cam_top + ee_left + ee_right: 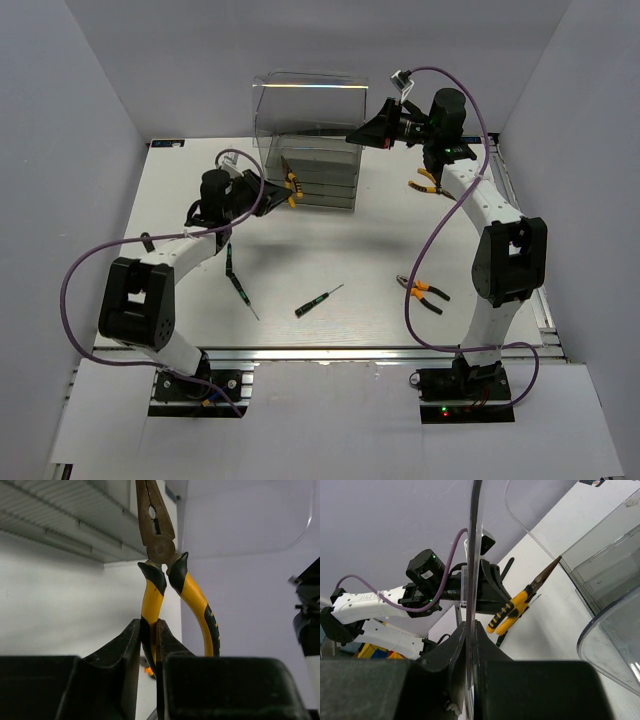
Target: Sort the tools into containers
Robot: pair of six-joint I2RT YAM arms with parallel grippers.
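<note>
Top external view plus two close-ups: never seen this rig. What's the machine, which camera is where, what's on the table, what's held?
The machine is two white robot arms bolted at the table's near edge. The top external view looks down from above and behind them; the other two come from a camera on each wrist.

The left end effector is shut on one handle of the held pliers, which have yellow-and-black handles, pointing their nose at the drawer box.

The right end effector is shut on the clear plastic panel, the raised clear piece at the top of the box.

Lying loose on the table: three screwdrivers, pliers near the front and pliers behind the right arm.
</note>
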